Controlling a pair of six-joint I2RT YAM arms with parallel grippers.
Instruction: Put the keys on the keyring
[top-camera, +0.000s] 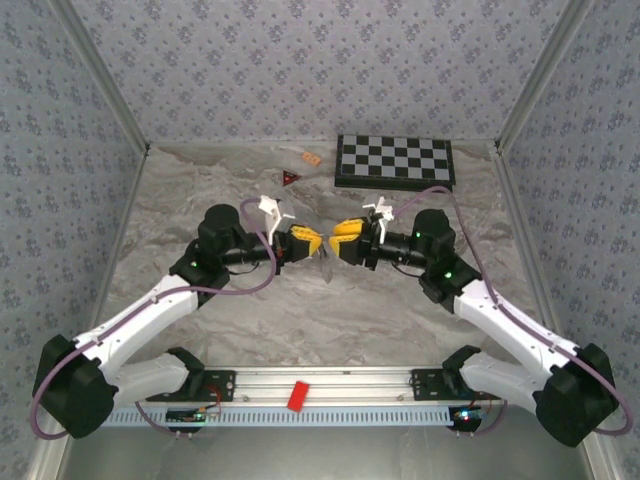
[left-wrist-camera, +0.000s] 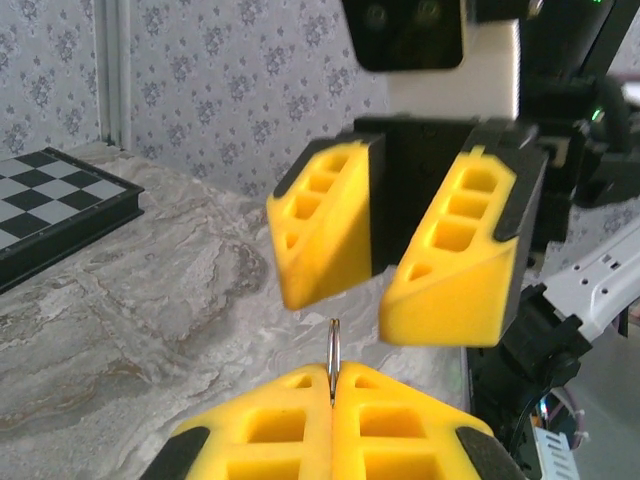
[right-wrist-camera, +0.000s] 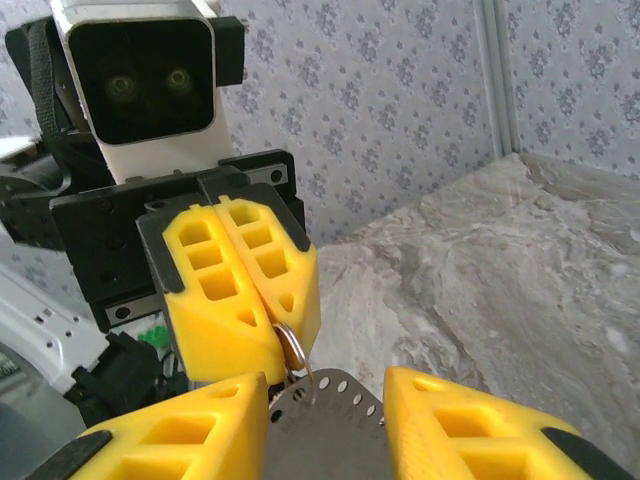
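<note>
Both grippers meet tip to tip above the middle of the marble table (top-camera: 200, 200). My left gripper (top-camera: 303, 243) (left-wrist-camera: 333, 372) (right-wrist-camera: 285, 335) is shut on the keyring (left-wrist-camera: 333, 350) (right-wrist-camera: 292, 348), a thin silvery ring that stands edge-on between its yellow fingers. My right gripper (top-camera: 345, 240) (left-wrist-camera: 365, 315) (right-wrist-camera: 325, 385) faces it with its jaws apart. A flat grey metal key (right-wrist-camera: 335, 430) with a row of small holes lies in the gap between the right fingers, and its top reaches the ring. I cannot tell whether it is threaded on the ring.
A black-and-white chessboard (top-camera: 394, 160) (left-wrist-camera: 50, 215) lies at the back right. A small red triangle (top-camera: 291, 178) and an orange chip (top-camera: 311, 159) sit at the back. A red block (top-camera: 297, 396) rests on the front rail. Patterned walls close in three sides.
</note>
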